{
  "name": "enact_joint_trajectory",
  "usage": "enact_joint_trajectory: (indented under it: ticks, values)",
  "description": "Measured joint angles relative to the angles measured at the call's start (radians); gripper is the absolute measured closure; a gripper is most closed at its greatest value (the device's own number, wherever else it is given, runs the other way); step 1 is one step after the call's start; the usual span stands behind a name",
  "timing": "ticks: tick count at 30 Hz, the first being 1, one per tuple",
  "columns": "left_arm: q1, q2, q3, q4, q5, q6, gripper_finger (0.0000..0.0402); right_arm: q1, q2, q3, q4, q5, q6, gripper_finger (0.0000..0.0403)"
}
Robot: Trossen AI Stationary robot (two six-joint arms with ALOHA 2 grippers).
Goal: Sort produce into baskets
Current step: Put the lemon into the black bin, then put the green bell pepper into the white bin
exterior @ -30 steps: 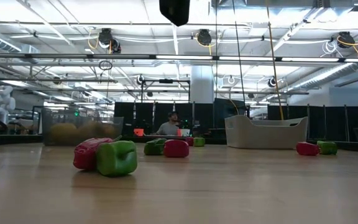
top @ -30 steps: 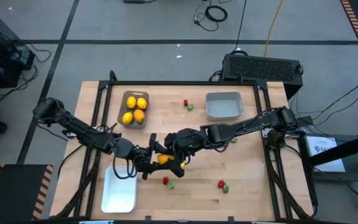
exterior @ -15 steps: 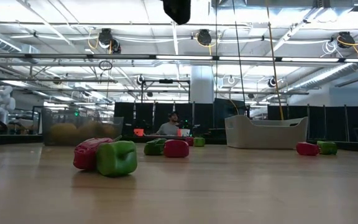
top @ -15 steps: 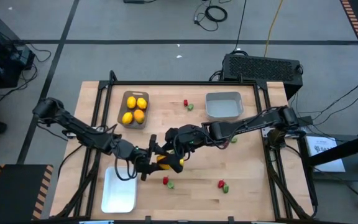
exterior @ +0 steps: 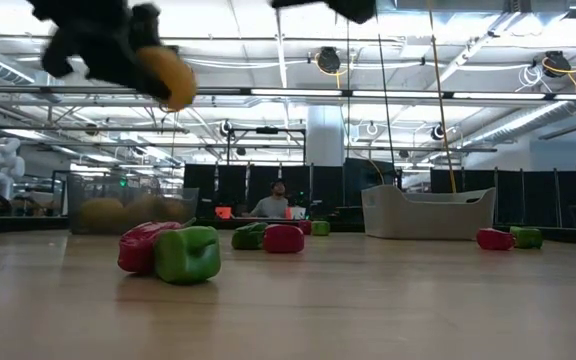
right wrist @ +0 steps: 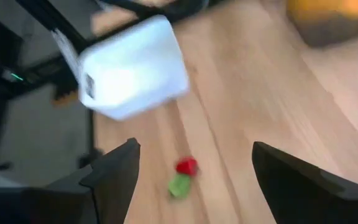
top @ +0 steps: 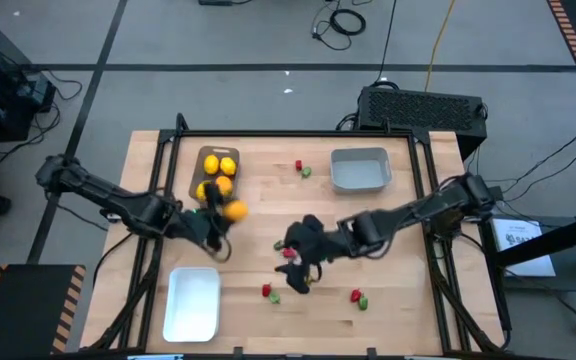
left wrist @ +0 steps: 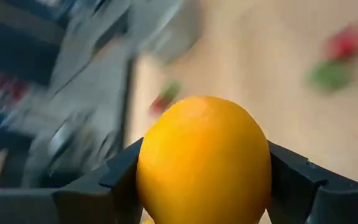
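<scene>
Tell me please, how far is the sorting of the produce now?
Done: yellow fruits lie in the brown basket. In hand: the left end effector carries an orange fruit beside that basket. Left: red-and-green pieces on the table; the grey basket and the white basket look empty. The right end effector is open.

Robotics lab, taped concrete floor (top: 218, 40), cables (top: 343, 20), ceiling trusses (exterior: 368, 95)

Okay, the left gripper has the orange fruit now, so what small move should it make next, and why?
Probably carry it the last bit over the brown-grey tray and open. The left gripper is shut on the orange fruit just beside that tray, which already holds yellow and orange fruits. The right gripper is open, over the pepper pieces.
</scene>
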Motion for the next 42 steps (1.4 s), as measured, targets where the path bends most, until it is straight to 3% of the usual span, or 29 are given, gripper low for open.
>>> enact_joint_trajectory:
  ticks: [3,6,9,13,18,25,33,42]
  values:
    - [0.112,-0.045,0.000,-0.120,-0.071,-0.070,0.0153,0.042,0.020,0.000,-0.026,0.066,0.040,0.0106]
    - [0.263,-0.064,0.000,-0.141,-0.063,-0.121,0.0153,0.081,0.035,-0.002,-0.055,0.109,0.073,0.0106]
    - [0.436,-0.059,0.000,-0.160,0.011,-0.128,0.0153,0.110,0.051,0.000,-0.052,0.130,0.092,0.0106]
    - [0.656,-0.016,0.001,-0.177,0.204,-0.155,0.0153,0.150,0.081,-0.001,-0.056,0.131,0.095,0.0106]
    - [0.815,0.039,0.001,-0.229,0.275,-0.196,0.0153,0.182,0.096,-0.001,-0.060,0.131,0.108,0.0106]
    - [0.871,0.071,0.001,-0.249,0.416,-0.232,0.0124,0.190,0.096,-0.001,-0.059,0.133,0.078,0.0106]
    - [0.871,0.070,0.001,-0.254,0.415,-0.197,0.0079,0.183,0.096,-0.001,-0.056,0.134,0.073,0.0106]
    - [0.863,0.070,0.001,-0.238,0.448,-0.197,0.0072,0.190,0.096,-0.001,-0.057,0.132,0.073,0.0106]
